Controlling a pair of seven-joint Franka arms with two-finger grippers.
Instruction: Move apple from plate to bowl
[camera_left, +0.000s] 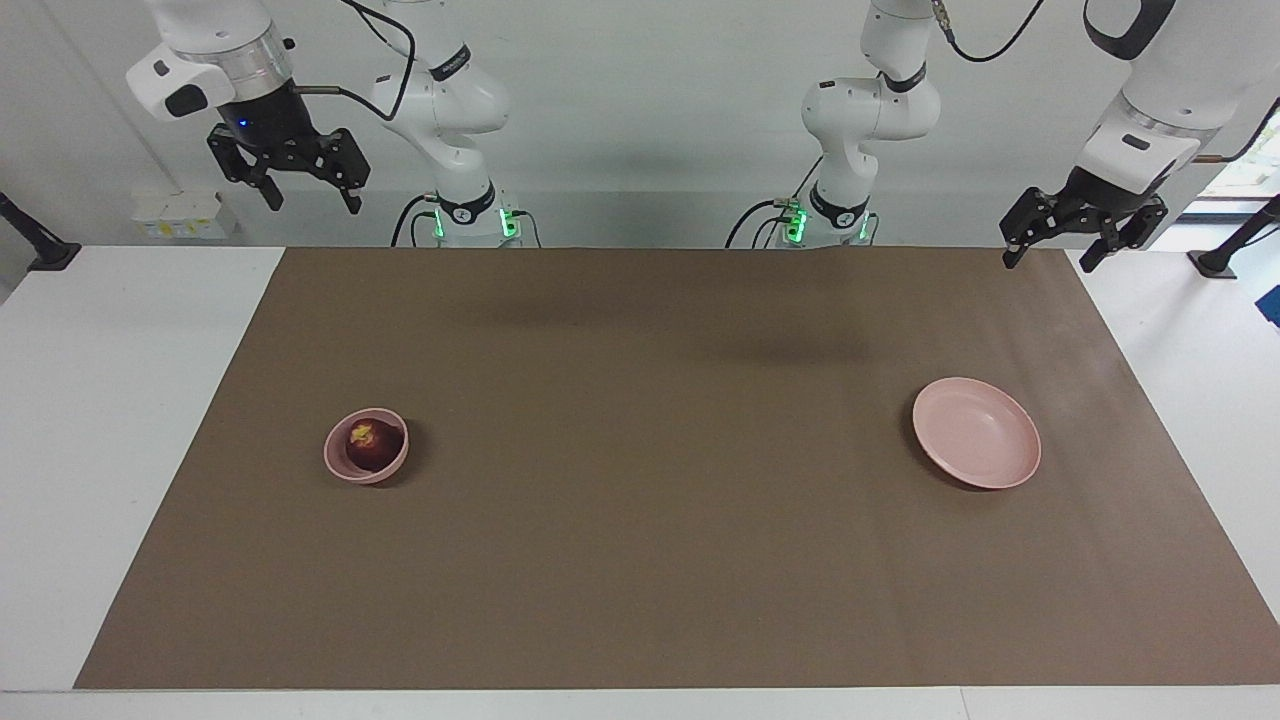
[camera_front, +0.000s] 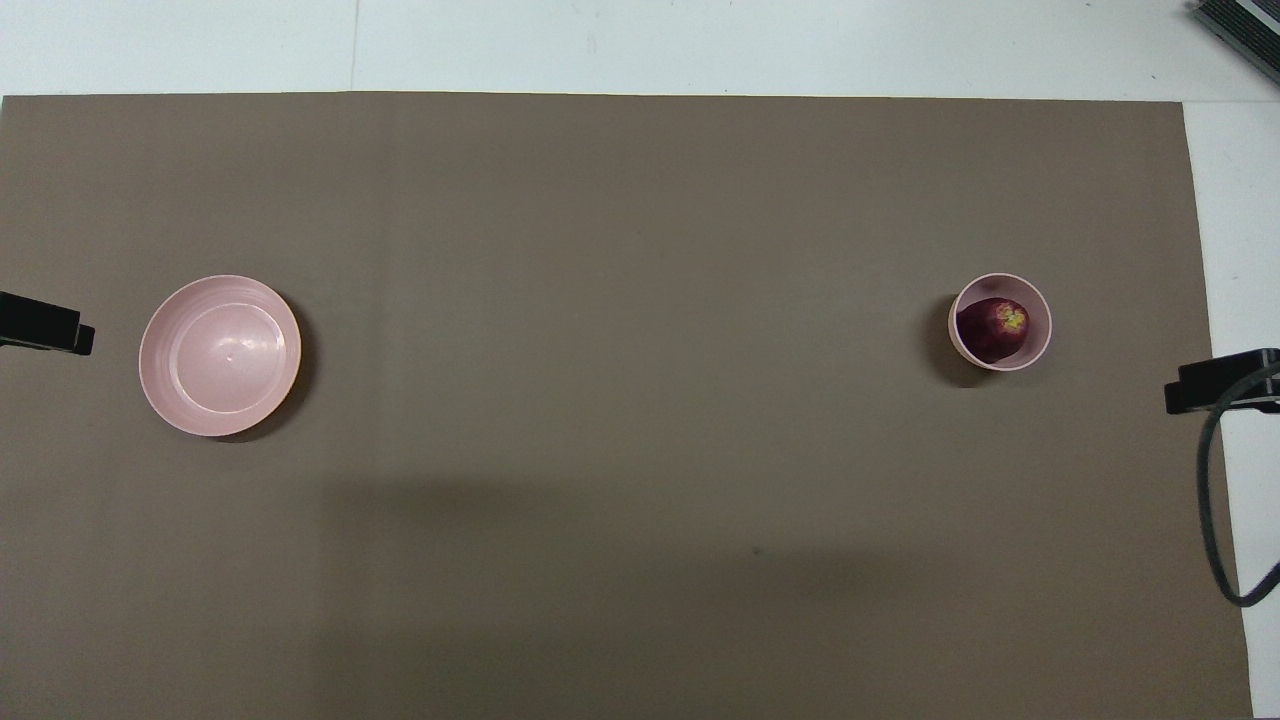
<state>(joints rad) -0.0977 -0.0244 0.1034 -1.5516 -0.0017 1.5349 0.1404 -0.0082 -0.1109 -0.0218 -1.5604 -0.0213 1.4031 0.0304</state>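
Apple (camera_left: 372, 444) in bowl (camera_left: 345, 465) on brown mat (camera_left: 660, 550).

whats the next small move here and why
Probably none beyond holding still. The apple already sits in the bowl, and the plate is bare. The right end effector and the left end effector both hang open and empty, raised over the right and left ends of the mat, so the transfer looks done.
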